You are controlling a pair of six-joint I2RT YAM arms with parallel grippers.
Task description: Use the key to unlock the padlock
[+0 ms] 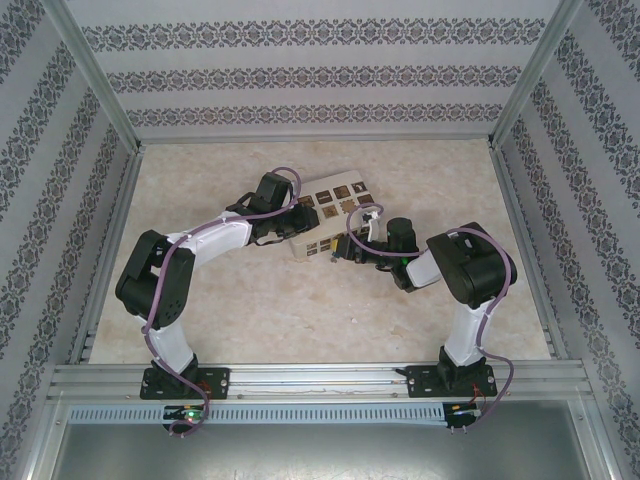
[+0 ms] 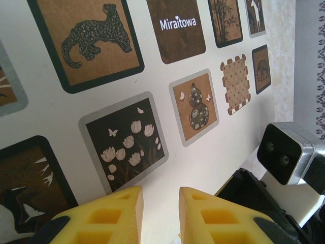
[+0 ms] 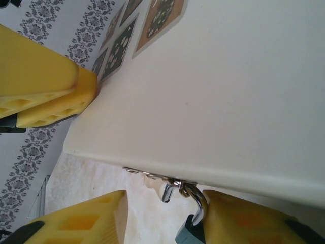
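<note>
The padlock (image 3: 190,235) has a blue-grey body and a silver shackle (image 3: 199,202). It hangs from a small metal hasp (image 3: 171,183) on the beige box's (image 3: 228,91) lower edge. My right gripper (image 3: 165,203) is open and straddles the hasp, its right finger (image 3: 254,218) touching the padlock's shackle and body. The key is out of view. My left gripper (image 2: 160,213) is open by a narrow gap with nothing between its fingers, low over the box's patterned lid (image 2: 213,152). From above, the left gripper (image 1: 298,213) rests at the box's left side and the right gripper (image 1: 343,250) at its front edge.
The box (image 1: 335,200) lies mid-table on a pale marbled surface (image 1: 280,320). Patterned walls (image 1: 300,75) and metal frame posts close in the workspace. The left gripper's yellow fingers (image 3: 45,96) press near the box's far edge in the right wrist view. The right wrist's camera (image 2: 287,152) sits close by.
</note>
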